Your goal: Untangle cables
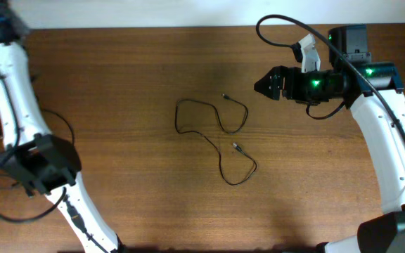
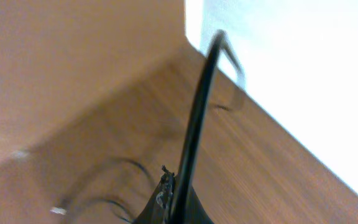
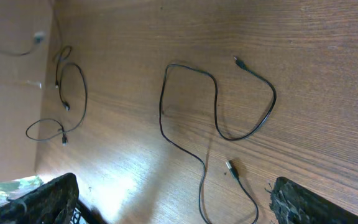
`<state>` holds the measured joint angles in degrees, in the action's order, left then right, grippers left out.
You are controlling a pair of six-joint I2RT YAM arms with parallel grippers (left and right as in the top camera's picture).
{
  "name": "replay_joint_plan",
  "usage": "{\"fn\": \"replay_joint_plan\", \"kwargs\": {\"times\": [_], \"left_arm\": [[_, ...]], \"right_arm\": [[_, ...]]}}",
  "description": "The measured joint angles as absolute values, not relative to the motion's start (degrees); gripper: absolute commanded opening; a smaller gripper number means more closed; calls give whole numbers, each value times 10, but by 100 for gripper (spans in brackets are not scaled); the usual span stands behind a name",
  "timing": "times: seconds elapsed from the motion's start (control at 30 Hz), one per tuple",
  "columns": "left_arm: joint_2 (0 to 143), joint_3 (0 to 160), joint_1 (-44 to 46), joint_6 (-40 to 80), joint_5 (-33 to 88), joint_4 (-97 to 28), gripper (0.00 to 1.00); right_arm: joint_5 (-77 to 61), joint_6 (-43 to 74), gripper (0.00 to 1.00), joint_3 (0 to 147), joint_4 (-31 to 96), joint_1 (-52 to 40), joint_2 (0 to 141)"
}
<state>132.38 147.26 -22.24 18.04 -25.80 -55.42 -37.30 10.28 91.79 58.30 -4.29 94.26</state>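
Below the wide-open right gripper (image 3: pixel 173 202), 1 loose cable (image 3: pixel 213 112) sprawled on the table (image 3: pixel 328 56); left gripper (image 2: pixel 169 199) pinched shut on nothing.

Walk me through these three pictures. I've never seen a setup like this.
Two white robot arms work at a wooden table. The overhead view looks straight down: a thin black cable lies in loose loops mid-table. The other two pictures come from cameras on the wrists. The right gripper is open, holding nothing, looking at that same cable; further black cords lie beyond. The left wrist view is blurred; the left gripper is shut, a thick black cable arching before it.
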Motion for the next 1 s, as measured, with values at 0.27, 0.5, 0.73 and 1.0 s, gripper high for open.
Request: {"fn": "replay_joint_plan", "kwargs": {"times": [0.27,0.5,0.73,1.0], "left_arm": [[1389,1411,-273,282,-307,-596,0],[1430,1399,-241,291,-249,-575,45],[1430,1404,-242,266,-160,-709,99],[1331,1537,-220,79,89,-811,99]], "right_arm": [[-373,103,100,918,583,-43,943],[-373,103,100,918,586,-43,943],[-373,102,100,918,599,-43,943],[-365,83,99,918,609,-43,943]]}}
